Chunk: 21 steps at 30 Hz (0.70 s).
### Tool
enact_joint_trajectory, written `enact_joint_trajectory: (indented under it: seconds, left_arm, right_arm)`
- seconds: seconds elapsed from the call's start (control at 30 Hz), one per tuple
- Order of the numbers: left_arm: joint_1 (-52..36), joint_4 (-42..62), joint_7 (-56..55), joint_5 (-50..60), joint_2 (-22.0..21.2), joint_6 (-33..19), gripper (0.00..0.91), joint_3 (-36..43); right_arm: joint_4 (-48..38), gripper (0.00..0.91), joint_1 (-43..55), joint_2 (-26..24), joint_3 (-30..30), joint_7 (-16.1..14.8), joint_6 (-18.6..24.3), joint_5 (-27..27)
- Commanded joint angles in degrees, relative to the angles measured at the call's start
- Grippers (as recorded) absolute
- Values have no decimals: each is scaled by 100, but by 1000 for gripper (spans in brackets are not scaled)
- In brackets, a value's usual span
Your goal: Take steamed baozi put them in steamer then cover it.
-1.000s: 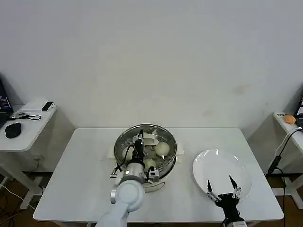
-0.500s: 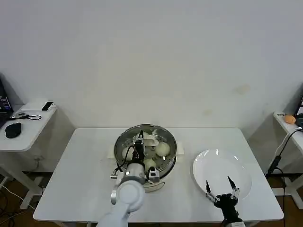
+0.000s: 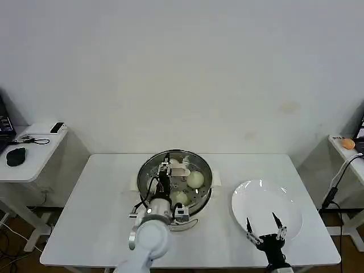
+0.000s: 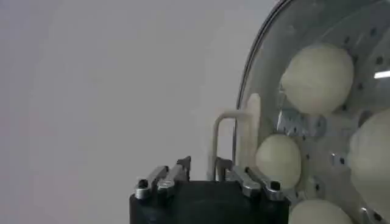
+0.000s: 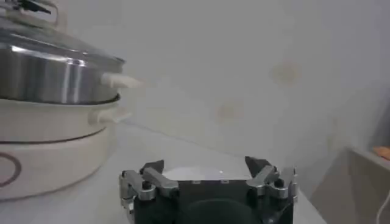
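Observation:
The steamer (image 3: 145, 170) stands mid-table with the glass cover (image 3: 199, 166) lying on it and its cream handle (image 3: 181, 168) at the centre. Several baozi (image 3: 195, 179) lie inside under the glass, also baozi (image 4: 317, 78). My left gripper (image 3: 163, 177) hovers over the steamer's near left side, open by a narrow gap. One leg of the handle (image 4: 234, 137) shows beyond its fingertips (image 4: 183, 163), not clamped. My right gripper (image 3: 263, 227) is open at the near edge of the white plate (image 3: 264, 202), with nothing between its fingers (image 5: 152, 167).
The white table (image 3: 96, 216) has free room on its left. A side table (image 3: 34, 142) with small devices stands at the far left. At the right stand a shelf with an orange object (image 3: 348, 143) and a hanging cable (image 3: 335, 190). The steamer's wall (image 5: 55, 67) rises on its white base (image 5: 49, 143).
My left gripper has drawn back a little toward me, away from the cover's handle. The cover stays on the steamer. The right gripper has stayed where it was.

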Motion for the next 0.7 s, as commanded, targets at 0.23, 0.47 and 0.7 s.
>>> enact_joint_trajectory:
  seconds: [0.23, 0.47, 0.7]
  left_arm:
    - [851, -1468, -71, -440, 502, -155, 907, -90]
    - [1575, -2264, -171, -1084, 869, -210, 907, -281]
    - [2287, -2191, -1792, -4026, 1518, -560, 907, -1531]
  right_arm:
    - [43, 907, -82, -4, -81, 15, -10, 3]
    - [57, 907, -107, -14, -108, 10, -20, 9]
    - [126, 907, -133, -52, -178, -73, -106, 90]
